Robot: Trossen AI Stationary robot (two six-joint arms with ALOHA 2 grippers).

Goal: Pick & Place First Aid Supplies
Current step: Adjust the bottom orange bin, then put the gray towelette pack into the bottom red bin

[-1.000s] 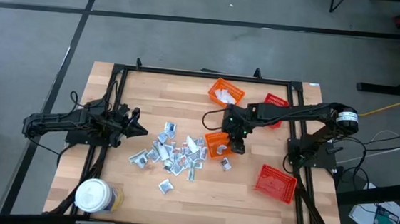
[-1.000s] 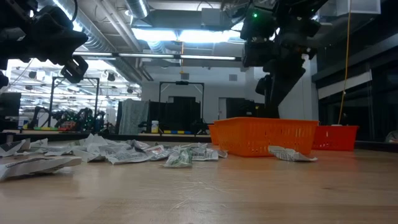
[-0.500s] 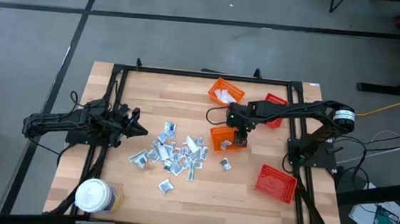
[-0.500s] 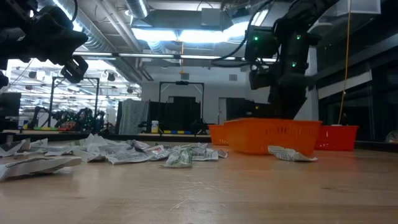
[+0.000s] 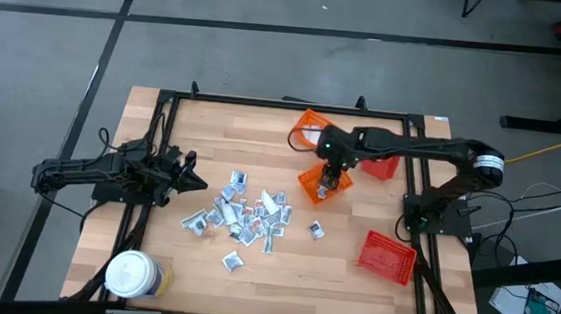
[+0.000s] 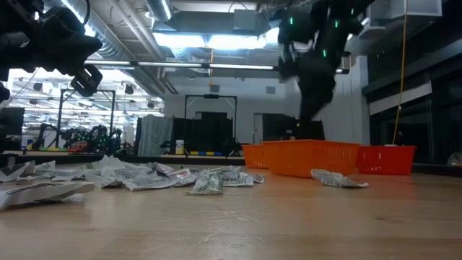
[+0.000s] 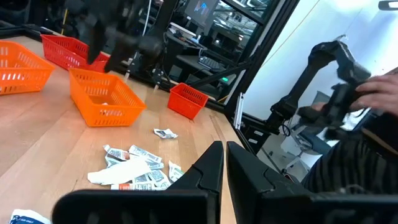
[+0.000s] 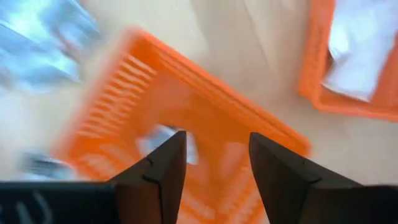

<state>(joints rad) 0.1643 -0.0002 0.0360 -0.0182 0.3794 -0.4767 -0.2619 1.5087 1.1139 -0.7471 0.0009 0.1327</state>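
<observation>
The first aid sachets (image 5: 241, 214) lie in a loose heap mid-table, also seen in the left wrist view as the heap (image 7: 134, 171). Single sachets (image 5: 316, 230) lie apart from it. My right gripper (image 5: 331, 178) is open and points down over an orange mesh basket (image 5: 316, 184) that rests on the table. One sachet (image 8: 163, 138) lies in this basket (image 8: 118, 93). My left gripper (image 5: 198, 182) is shut and waits at the table's left, clear of the heap. My right gripper (image 8: 217, 149) comes from above with its open fingers at the orange basket's inside. Blur and the gripper itself hide the fingertips, so I cannot tell whether a finger touches the basket's wall (image 8: 249, 118).
A second orange basket (image 5: 313, 129) holding white packets stands near the far edge. One red basket (image 5: 385, 165) lies under the right arm, and another red basket (image 5: 388, 256) sits at the near right. A white-lidded jar (image 5: 131, 276) stands at the near left corner.
My right gripper has moved toward the table's far edge and a little left. The orange basket has slid along the table with it, toward the second orange basket, and has turned slightly. The single sachet beside it has stayed where it was.
</observation>
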